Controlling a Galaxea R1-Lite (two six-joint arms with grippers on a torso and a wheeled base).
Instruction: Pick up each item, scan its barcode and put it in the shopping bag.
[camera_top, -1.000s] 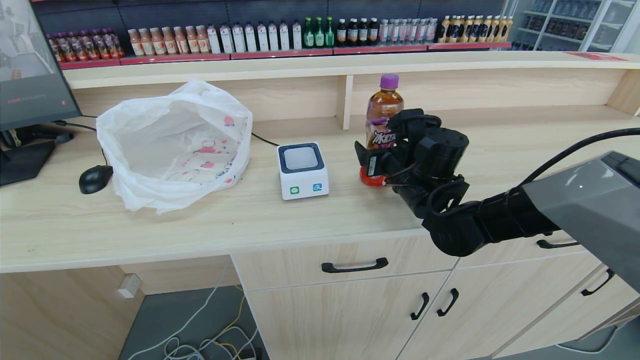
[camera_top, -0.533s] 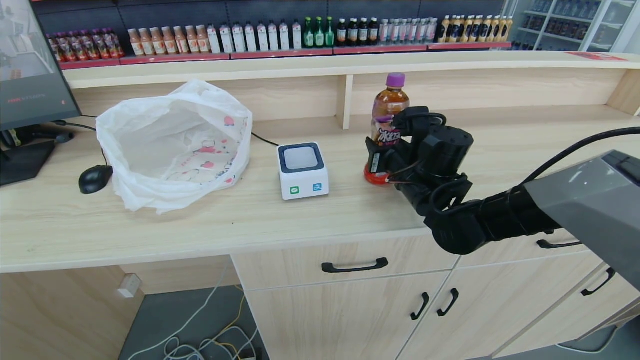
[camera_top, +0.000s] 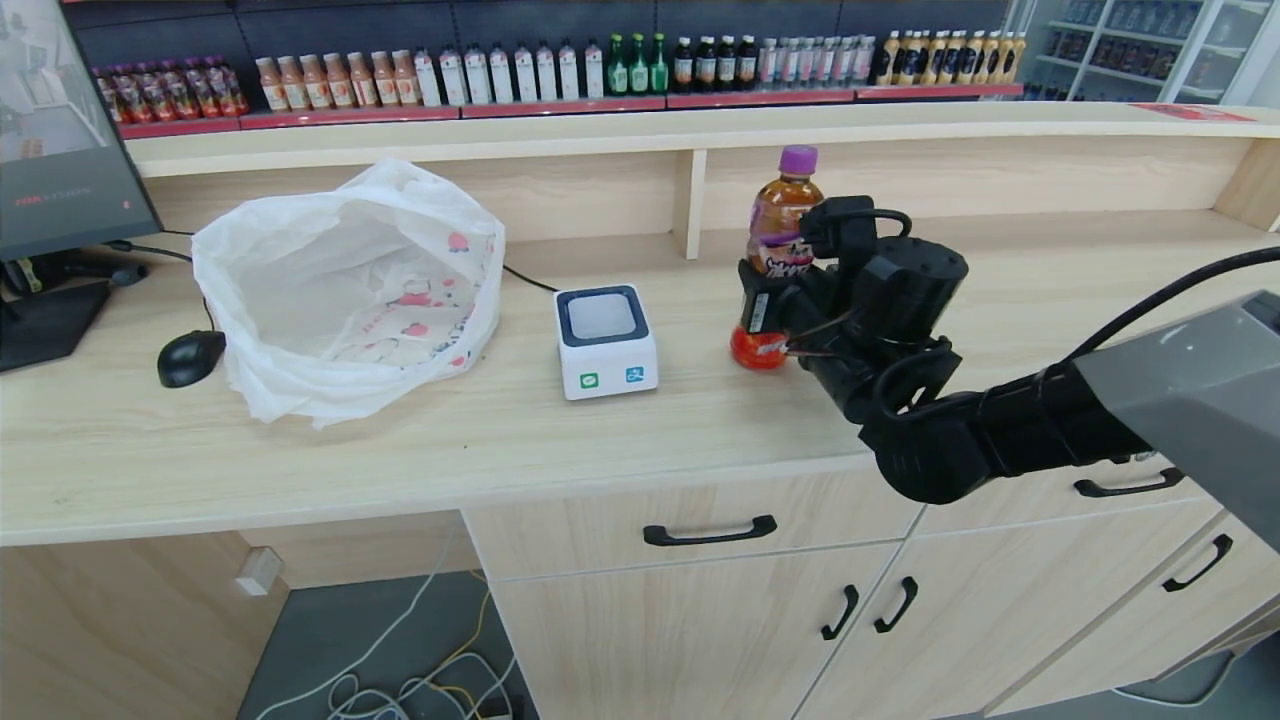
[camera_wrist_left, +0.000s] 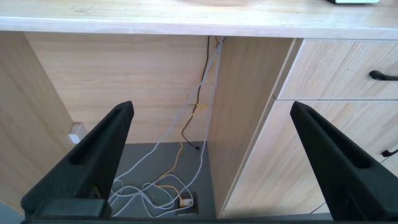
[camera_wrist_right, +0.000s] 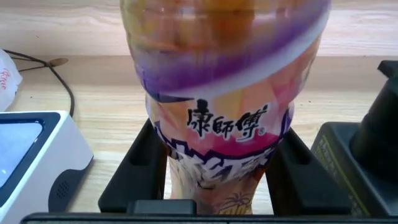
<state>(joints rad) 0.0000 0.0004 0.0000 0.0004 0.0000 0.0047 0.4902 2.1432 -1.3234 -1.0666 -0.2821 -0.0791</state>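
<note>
Within right tool, purple-capped bottle

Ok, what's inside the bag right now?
The open bag shows only its own white plastic with red print inside, no item. Its near wall covers the lowest front part. The bottle is outside it, in the right gripper.

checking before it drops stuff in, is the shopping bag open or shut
Open: the shopping bag stands on the counter with its mouth spread wide, its pale inside showing.
</note>
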